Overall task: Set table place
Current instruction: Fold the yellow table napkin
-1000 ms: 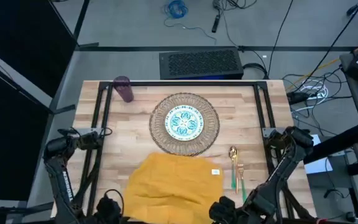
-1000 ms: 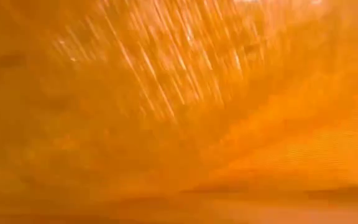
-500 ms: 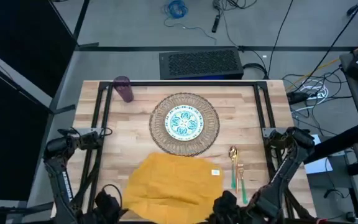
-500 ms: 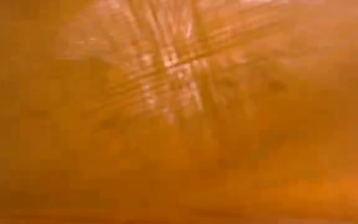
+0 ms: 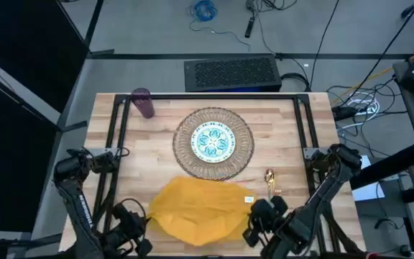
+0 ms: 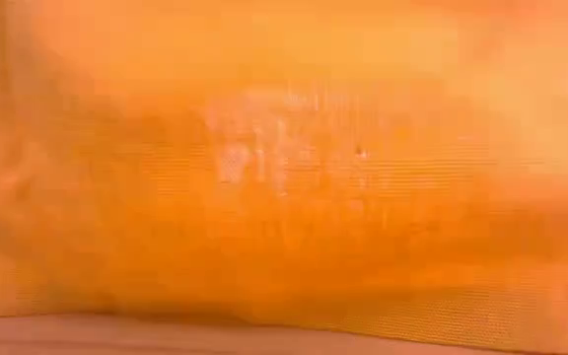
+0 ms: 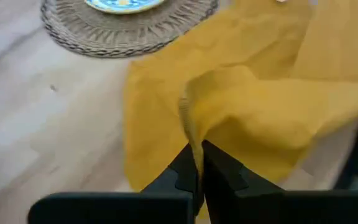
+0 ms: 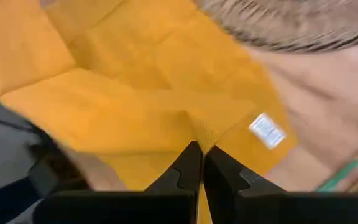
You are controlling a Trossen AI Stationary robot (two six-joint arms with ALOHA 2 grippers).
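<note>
Napkin (image 5: 196,211) sits at the table's (image 5: 149,144) near edge, below the straw mat (image 5: 213,143) — I've got both claws clamped shut on it, left gripper (image 7: 197,163) pinching its left fold, right gripper (image 8: 199,155) its right corner.

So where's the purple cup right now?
In the high view, the purple cup stands at the table's far left corner, apart from the straw mat and the plate.
</note>
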